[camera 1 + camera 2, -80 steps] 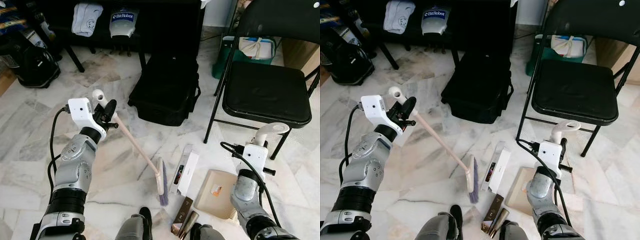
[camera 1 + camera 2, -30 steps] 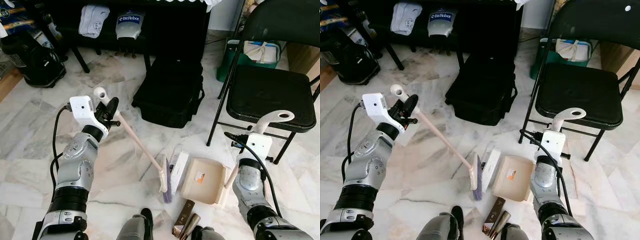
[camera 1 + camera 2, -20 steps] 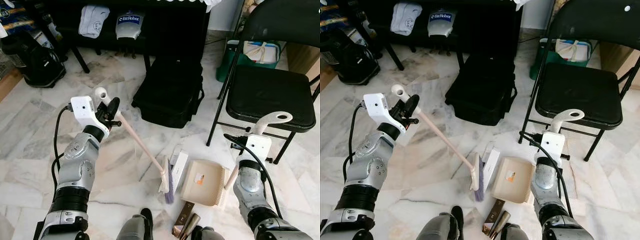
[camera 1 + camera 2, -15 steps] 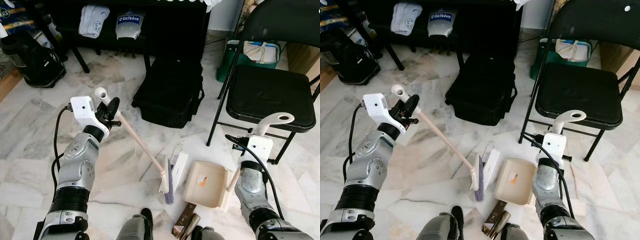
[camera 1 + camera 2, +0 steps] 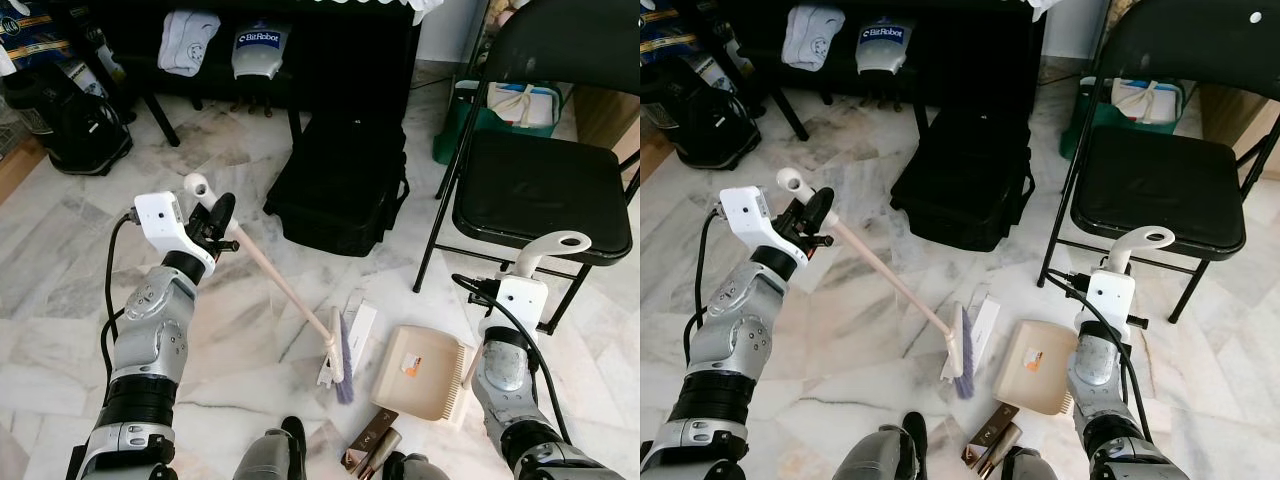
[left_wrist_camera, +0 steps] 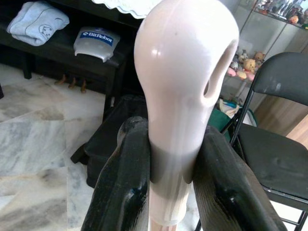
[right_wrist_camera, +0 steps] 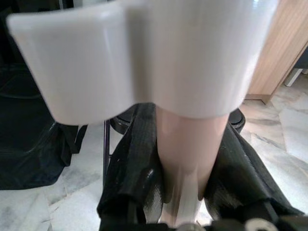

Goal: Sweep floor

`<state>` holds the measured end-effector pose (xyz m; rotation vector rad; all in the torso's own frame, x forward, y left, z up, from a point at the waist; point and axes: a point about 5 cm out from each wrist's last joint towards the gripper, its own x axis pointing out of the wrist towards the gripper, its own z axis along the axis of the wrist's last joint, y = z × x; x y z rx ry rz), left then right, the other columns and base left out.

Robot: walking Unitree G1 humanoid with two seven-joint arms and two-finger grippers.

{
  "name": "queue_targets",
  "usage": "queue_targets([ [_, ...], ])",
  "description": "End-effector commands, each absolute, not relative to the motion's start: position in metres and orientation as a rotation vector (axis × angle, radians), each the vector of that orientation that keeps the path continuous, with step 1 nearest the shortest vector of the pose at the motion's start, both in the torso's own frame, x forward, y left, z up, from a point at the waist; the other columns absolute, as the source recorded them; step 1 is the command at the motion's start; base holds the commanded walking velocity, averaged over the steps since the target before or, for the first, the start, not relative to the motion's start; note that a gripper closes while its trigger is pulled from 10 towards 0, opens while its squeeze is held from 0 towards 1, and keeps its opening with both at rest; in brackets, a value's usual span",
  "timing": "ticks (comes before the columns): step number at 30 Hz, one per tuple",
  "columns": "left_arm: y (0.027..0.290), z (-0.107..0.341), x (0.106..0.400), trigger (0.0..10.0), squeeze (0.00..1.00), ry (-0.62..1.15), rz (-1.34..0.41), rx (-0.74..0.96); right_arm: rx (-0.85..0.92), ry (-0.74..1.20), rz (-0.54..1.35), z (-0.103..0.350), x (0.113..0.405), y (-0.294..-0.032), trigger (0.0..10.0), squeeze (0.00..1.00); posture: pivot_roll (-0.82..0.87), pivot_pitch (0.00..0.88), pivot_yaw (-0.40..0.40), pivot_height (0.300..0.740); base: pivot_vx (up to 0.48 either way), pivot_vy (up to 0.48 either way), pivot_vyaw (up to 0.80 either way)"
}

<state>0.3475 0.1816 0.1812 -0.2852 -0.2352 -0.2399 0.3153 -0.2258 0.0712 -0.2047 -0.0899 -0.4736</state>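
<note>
A cream broom slants down to the marble floor, its purple-bristled head point(image 5: 338, 358) resting beside a white box point(image 5: 361, 322). My left gripper point(image 5: 222, 220) is shut on the broom handle just below its looped end point(image 6: 185, 72). A beige dustpan point(image 5: 420, 372) lies flat on the floor right of the broom head, a small gap between them. Its curved white handle point(image 5: 545, 250) rises on the right, and my right gripper point(image 7: 185, 161) is shut on that handle.
A black bag point(image 5: 340, 185) sits on the floor straight ahead. On the right stands a black folding chair point(image 5: 540, 180), a green bin point(image 5: 465, 115) behind it. A brown box and a bronze-coloured cylinder lie by my feet. Dark gear point(image 5: 75, 125) fills the far left, beside a low black shelf.
The dustpan has slid a little to the right and nearer me, away from the white box. The broom head has turned and shifted slightly right. Both grips are unchanged.
</note>
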Motion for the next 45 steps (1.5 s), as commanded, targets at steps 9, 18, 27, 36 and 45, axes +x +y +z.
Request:
queue_targets([
  [9, 0.180, 0.183, 0.362, 10.0, 0.00, -0.231, -0.271, -0.165, -0.242, -0.044, -0.467, 0.061, 0.309, -0.227, 10.0, 0.00, 0.18, 0.227, 0.097, 0.740, 0.000, 0.000, 0.00],
  [18, 0.167, 0.194, 0.372, 10.0, 0.00, -0.297, -0.258, -0.114, -0.244, -0.046, -0.465, 0.061, 0.309, -0.227, 10.0, 0.00, 0.17, 0.224, 0.099, 0.740, 0.000, 0.000, 0.00],
  [27, 0.145, 0.186, 0.370, 10.0, 0.00, -0.235, -0.495, 0.110, -0.245, -0.047, -0.466, 0.062, 0.310, -0.227, 10.0, 0.00, 0.17, 0.225, 0.101, 0.740, 0.000, 0.000, 0.00],
  [36, 0.150, 0.192, 0.370, 10.0, 0.00, -0.235, -0.536, 0.147, -0.256, -0.040, -0.457, 0.059, 0.308, -0.224, 10.0, 0.00, 0.18, 0.229, 0.105, 0.740, 0.000, 0.000, 0.00],
  [45, 0.152, 0.189, 0.366, 10.0, 0.00, -0.212, -0.555, 0.131, -0.362, -0.067, -0.376, 0.061, 0.310, -0.219, 10.0, 0.00, 0.18, 0.234, 0.100, 0.740, 0.000, 0.000, 0.00],
])
